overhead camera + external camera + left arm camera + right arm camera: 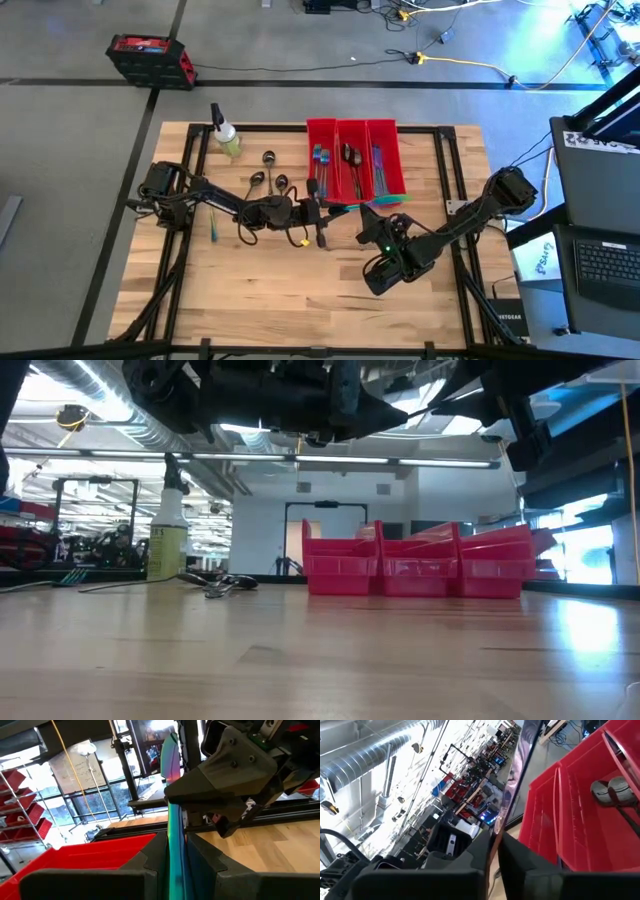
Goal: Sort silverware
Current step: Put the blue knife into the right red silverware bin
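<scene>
We see both grippers, left (176,865) and right (494,851), clamped on one iridescent knife (171,795), at six o'clock of the red bins (352,128).

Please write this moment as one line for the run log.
left gripper: shut on iridescent utensil | right gripper: shut on same utensil, handover | red bins: partly filled | loose spoons: waiting

A grey floor (300,40) with trailing cables (460,62) fills the frame's top; a laptop (605,265) sits lower right; a red case sits upper left.
</scene>
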`<state>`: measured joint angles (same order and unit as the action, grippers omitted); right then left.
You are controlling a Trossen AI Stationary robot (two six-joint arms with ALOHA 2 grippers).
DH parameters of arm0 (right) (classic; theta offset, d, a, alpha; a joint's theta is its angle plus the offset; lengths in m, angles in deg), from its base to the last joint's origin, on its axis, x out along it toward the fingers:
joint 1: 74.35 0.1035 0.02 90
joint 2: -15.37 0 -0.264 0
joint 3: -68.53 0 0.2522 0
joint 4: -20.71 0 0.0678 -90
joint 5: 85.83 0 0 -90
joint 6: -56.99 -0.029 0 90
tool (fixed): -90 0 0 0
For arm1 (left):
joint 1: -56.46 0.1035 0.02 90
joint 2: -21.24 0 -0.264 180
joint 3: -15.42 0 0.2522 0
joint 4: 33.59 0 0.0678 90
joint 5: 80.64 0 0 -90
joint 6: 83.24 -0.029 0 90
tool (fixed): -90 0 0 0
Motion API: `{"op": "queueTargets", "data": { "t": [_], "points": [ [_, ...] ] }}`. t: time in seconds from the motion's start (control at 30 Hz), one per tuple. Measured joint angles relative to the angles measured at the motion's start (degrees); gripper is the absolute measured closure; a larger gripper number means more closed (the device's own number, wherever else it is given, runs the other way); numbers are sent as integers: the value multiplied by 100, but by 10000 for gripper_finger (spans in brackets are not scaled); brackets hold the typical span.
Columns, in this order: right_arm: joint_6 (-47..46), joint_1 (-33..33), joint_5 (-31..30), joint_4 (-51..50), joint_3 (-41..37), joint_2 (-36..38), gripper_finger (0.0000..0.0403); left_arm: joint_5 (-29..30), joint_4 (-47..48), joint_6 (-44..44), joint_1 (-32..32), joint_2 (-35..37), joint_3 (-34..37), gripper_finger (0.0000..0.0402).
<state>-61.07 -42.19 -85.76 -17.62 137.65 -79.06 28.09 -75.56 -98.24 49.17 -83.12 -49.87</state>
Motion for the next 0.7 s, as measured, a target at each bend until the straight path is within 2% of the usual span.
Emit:
{"op": "queueTargets", "data": {
  "t": [0.27,0.5,0.6,0.7],
  "points": [
    [46,-44,28,-16,0,-4,360,-82,98,-1,-11,0,0,357],
    [62,-42,2,-11,-2,-4,348,-64,90,-1,-4,0,0,357],
    [130,-42,23,-6,-2,-4,357,-62,88,-1,-8,0,0,357],
    [129,-35,24,9,-2,-4,387,-61,104,-5,-9,0,0,357]
  ]
}}
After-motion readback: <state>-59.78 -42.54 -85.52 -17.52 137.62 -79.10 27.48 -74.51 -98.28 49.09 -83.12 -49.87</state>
